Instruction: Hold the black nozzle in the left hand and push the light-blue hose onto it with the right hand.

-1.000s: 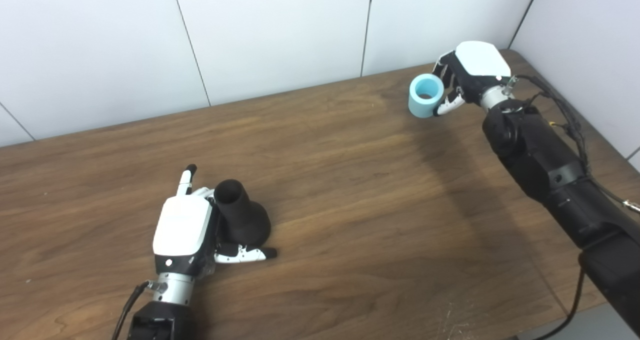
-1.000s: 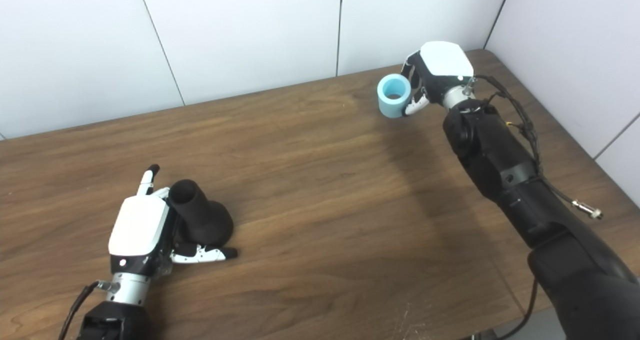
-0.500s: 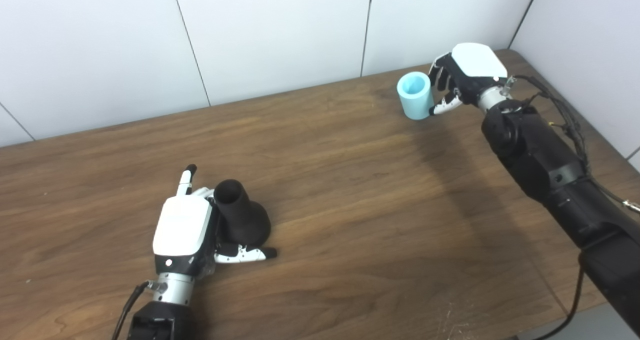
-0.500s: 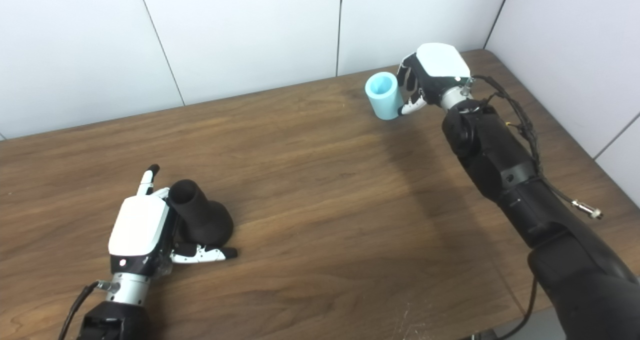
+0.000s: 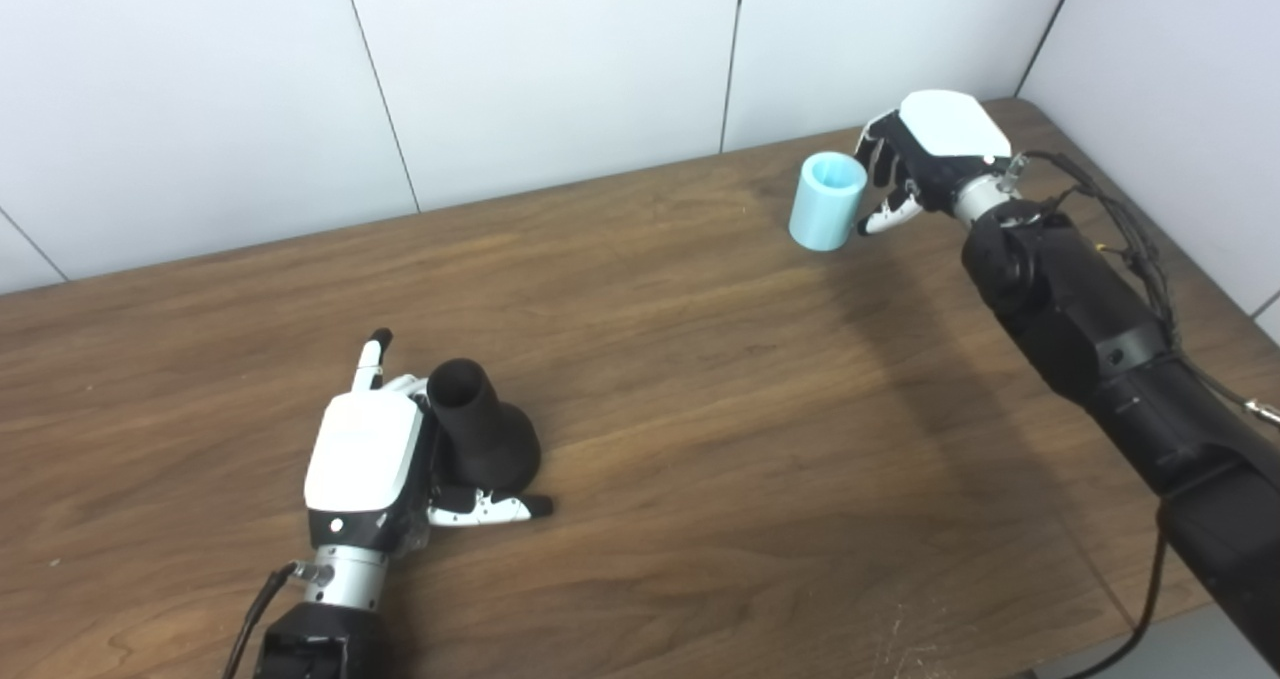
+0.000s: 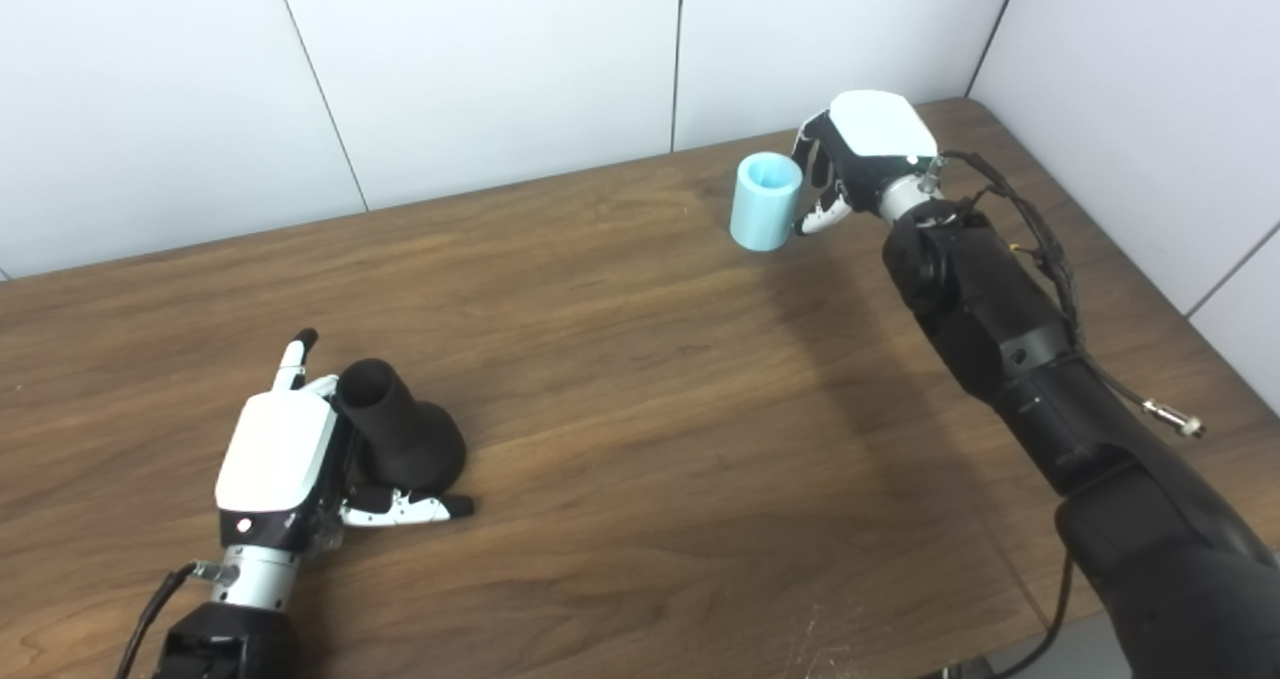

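The black nozzle (image 5: 483, 431) stands on its wide base on the wooden table (image 5: 700, 409) at the front left, neck up. My left hand (image 5: 365, 454) rests against its left side. One finger points straight out, the thumb lies flat in front of the base, and the other fingers are hidden behind the nozzle. My right hand (image 5: 925, 154) is at the far right, curled beside the light-blue hose (image 5: 827, 202). The hose is a short, nearly upright tube with its open end up, standing on the table just left of my right fingertips; it also shows in the right eye view (image 6: 765, 202).
White wall panels (image 5: 550, 69) rise right behind the table's far edge, and a side wall (image 5: 1180, 79) stands close behind the right hand. Loose cables (image 5: 1130, 234) run along my right forearm. A wide stretch of bare tabletop separates the two hands.
My right hand has carried the hose a little left and turned it from tilted toward me to nearly upright. The left hand and nozzle have not moved.
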Robot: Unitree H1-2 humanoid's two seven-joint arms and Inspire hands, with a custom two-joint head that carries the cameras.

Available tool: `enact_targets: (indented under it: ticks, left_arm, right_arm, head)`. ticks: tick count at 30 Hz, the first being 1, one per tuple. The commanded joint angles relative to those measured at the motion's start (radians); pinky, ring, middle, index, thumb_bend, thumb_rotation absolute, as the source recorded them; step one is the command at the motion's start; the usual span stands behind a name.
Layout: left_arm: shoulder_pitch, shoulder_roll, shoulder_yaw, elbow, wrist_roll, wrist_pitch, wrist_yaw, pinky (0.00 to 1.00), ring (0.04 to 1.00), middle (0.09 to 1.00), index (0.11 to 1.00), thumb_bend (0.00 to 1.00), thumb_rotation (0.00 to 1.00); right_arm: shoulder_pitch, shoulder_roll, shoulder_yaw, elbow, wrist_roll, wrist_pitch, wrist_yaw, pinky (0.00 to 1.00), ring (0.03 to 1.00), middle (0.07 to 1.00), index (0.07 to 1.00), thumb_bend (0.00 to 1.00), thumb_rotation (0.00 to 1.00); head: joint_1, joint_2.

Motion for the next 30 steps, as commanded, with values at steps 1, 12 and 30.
enact_targets:
  ticks: [1,12,30]
  left_arm:
    - [0.136,0.046,-0.019,0.122,0.001,0.006,-0.007,1.00,0.591,0.464,0.496,0.53,0.00]
    - [0.133,0.044,-0.017,0.119,0.001,0.009,-0.008,1.00,0.588,0.462,0.497,0.53,0.00]
    - [0.127,0.042,-0.024,0.121,0.008,0.010,-0.009,1.00,0.572,0.455,0.497,0.53,0.00]
  right_arm:
    - [-0.046,-0.040,-0.022,-0.021,0.002,-0.036,-0.034,0.39,0.434,0.456,0.514,0.53,0.00]
    - [-0.050,-0.056,-0.025,-0.036,-0.005,-0.039,-0.011,0.44,0.467,0.466,0.522,0.53,0.00]
    - [-0.099,-0.095,-0.007,-0.245,-0.077,0.109,0.280,0.76,0.883,0.867,0.847,1.00,0.07]
  head:
    - [-0.001,-0.001]
    - [-0.003,-0.003]
    - [-0.012,-0.002]
